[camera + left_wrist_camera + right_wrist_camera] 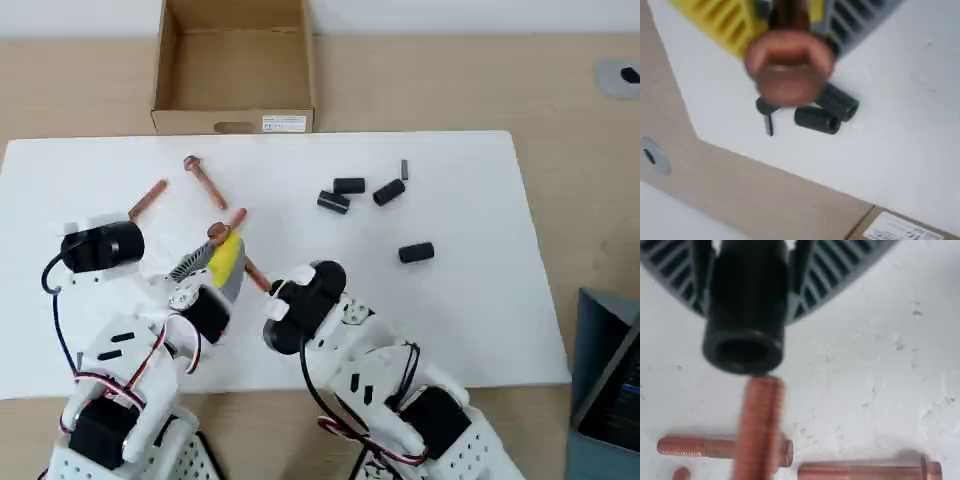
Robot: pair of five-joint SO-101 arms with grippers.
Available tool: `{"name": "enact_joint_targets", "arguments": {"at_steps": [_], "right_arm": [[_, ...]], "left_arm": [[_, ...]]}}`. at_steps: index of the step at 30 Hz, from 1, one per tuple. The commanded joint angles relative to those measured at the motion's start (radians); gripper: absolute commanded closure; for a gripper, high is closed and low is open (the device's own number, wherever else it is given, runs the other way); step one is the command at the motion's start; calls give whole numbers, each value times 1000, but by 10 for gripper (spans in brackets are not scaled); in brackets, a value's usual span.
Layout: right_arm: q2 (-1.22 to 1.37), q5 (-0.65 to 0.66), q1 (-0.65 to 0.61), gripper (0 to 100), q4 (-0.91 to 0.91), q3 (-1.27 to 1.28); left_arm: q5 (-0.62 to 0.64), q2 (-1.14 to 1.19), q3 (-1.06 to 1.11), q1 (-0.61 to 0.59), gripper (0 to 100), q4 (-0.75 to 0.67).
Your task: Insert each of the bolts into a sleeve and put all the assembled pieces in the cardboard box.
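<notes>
My left gripper (222, 252), with one yellow and one grey finger, is shut on a copper bolt (789, 67) near the mat's left middle. The bolt's head faces the left wrist camera. My right gripper (747, 270) is shut on a black sleeve (745, 315) just right of it. The bolt's threaded tip (759, 425) sits right at the sleeve's open end, apart from it by a small gap. Loose bolts (148, 198) (205, 180) lie on the mat to the upper left. Several loose sleeves (349, 185) (416, 252) lie to the right. The cardboard box (232, 120) stands open beyond the mat.
A white mat (470, 330) covers the wooden table. A small dark pin (404, 169) lies by the sleeves. Two more bolts (720, 447) (870, 471) lie under the held parts. A grey bin (605, 370) stands at the right edge.
</notes>
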Motion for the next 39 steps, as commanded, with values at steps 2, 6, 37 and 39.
{"name": "enact_joint_targets", "arguments": {"at_steps": [2,6,37,39], "right_arm": [[-145,8,-15,989,-26,-39],[-145,8,-15,989,-26,-39],[-145,8,-15,989,-26,-41],[-145,8,-15,989,-26,-39]], "left_arm": [[3,-10,11,51,998,-66],[-2,-10,31,51,998,-81],[-98,-10,86,304,981,160],[-98,-10,86,299,922,161]]}}
